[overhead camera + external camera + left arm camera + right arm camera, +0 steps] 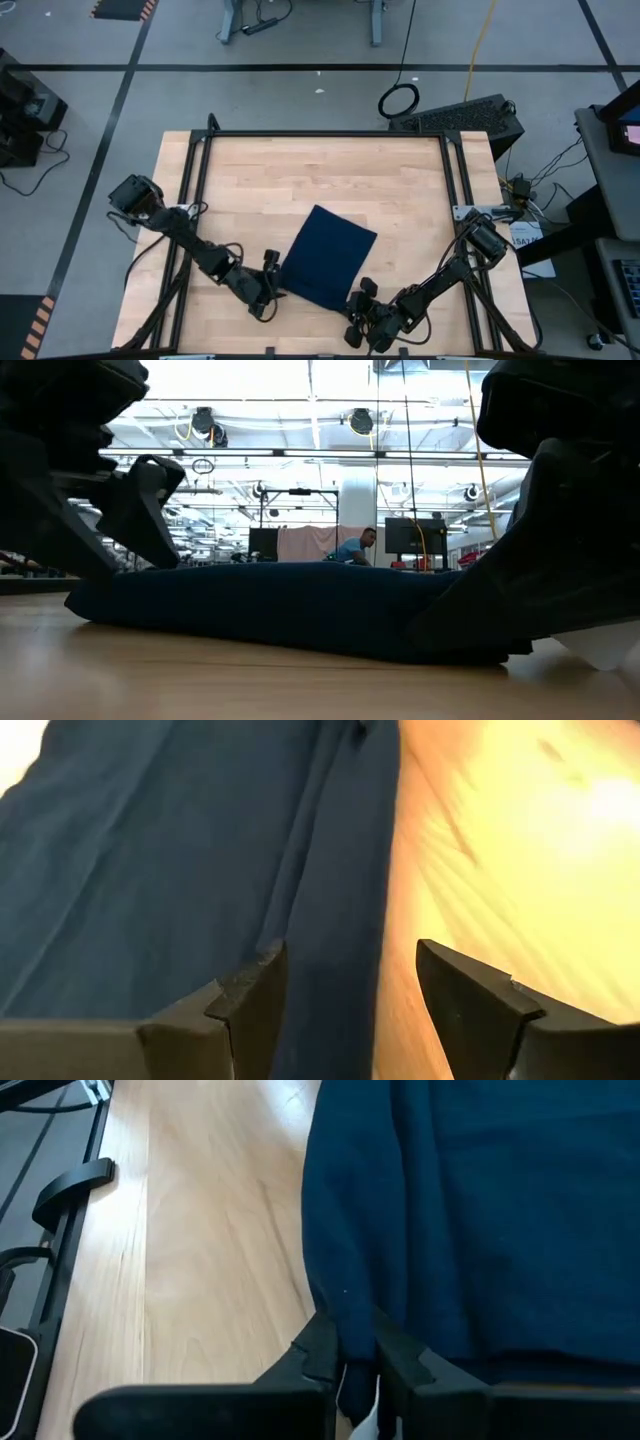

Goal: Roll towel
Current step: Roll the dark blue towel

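The dark navy towel (326,258) lies flat on the wooden table, folded into a slanted rectangle; it also shows in the low view (290,605). My left gripper (270,285) is open at the towel's near left edge. In the left wrist view it (350,980) has one finger over the cloth and the other over bare wood, with the towel's edge (375,870) running between them. My right gripper (362,300) is shut on the towel at its near right corner. A small white tag (366,1415) shows just below the right fingers. My left gripper: I cannot tell whether its fingers touch the cloth. My right gripper (350,1345) pinches the towel's edge at the near right corner (345,1315) between its two fingers, next to the white tag. The fingers come in low from the table's near right side. One layer or several, I cannot tell. The rest of the towel lies flat on the table.
Black frame rails run along the table's left (195,190) and right (455,190) sides, and a black bracket (75,1185) shows in the right wrist view. Bare wood (320,170) lies on the far side of the towel. A person (352,547) sits far back in the room.
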`<control>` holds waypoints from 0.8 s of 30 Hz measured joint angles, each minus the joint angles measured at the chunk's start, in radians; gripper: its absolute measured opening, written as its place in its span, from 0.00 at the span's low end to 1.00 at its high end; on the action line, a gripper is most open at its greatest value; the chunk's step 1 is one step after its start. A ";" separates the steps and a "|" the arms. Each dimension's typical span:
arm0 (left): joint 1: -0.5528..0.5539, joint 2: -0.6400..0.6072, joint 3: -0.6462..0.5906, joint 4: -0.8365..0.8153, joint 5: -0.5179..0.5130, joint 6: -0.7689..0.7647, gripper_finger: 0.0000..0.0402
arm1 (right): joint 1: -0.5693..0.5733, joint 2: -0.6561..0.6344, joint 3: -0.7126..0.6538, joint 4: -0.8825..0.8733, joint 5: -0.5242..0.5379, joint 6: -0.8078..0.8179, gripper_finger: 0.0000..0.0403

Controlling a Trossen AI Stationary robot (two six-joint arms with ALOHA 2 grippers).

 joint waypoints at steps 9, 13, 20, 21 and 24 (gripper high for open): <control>0.059 0.038 0.000 -0.001 0.051 -0.001 0.29 | 0.000 0.000 -0.001 0.005 0.001 -0.121 0.05; 0.102 0.036 0.000 -0.001 0.163 -0.021 0.05 | 0.000 0.000 -0.001 0.008 0.000 -0.201 0.06; 0.202 0.035 0.001 0.000 0.476 -0.261 0.04 | 0.018 -0.027 -0.003 -0.001 -0.007 -0.383 0.17; 0.212 0.035 0.001 0.004 0.516 -0.298 0.04 | 0.024 -0.039 -0.005 -0.018 -0.011 -0.414 0.20; 0.242 0.034 0.002 -0.001 0.616 -0.357 0.03 | 0.044 -0.085 -0.007 -0.094 -0.014 -0.468 0.30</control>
